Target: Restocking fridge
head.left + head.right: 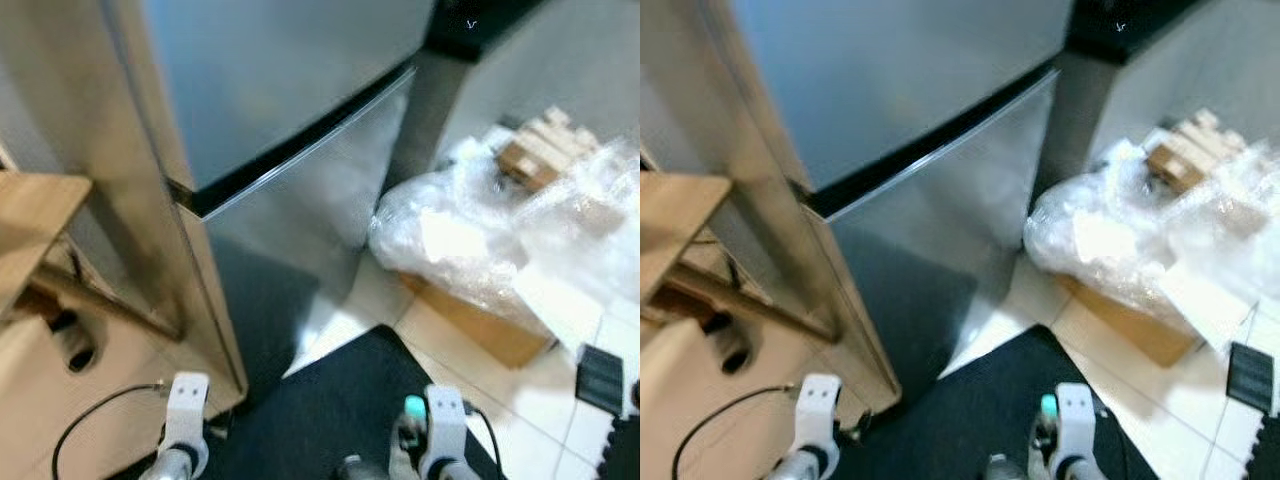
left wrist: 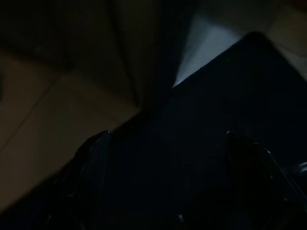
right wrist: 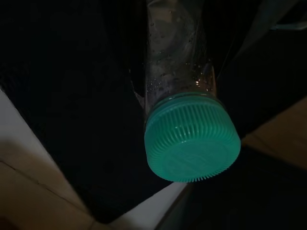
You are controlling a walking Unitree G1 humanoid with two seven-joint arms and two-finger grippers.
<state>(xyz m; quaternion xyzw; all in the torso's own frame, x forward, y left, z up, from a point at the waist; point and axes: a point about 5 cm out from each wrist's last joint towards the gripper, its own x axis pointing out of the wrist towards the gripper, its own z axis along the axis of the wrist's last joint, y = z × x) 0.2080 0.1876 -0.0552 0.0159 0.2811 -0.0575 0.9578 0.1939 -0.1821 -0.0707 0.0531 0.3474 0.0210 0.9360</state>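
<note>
The silver fridge (image 1: 290,90) stands straight ahead with both doors closed; a dark gap separates the upper door from the lower door (image 1: 310,210). My right gripper (image 3: 177,62) is shut on a clear plastic bottle (image 3: 175,57) with a green ribbed cap (image 3: 192,139). The cap (image 1: 414,405) also peeks out beside my right wrist (image 1: 445,435), low over the black mat. My left gripper (image 2: 165,143) hangs open above the mat's edge with nothing between its two dark fingers (image 2: 96,158). The left wrist (image 1: 185,420) sits near the fridge's bottom corner.
A black mat (image 1: 330,400) lies on the tiles before the fridge. To the right is a cardboard box (image 1: 480,320) under crumpled plastic wrap (image 1: 500,230), with wooden blocks (image 1: 545,145) behind. A wooden shelf (image 1: 30,230) and a black cable (image 1: 90,415) are at left.
</note>
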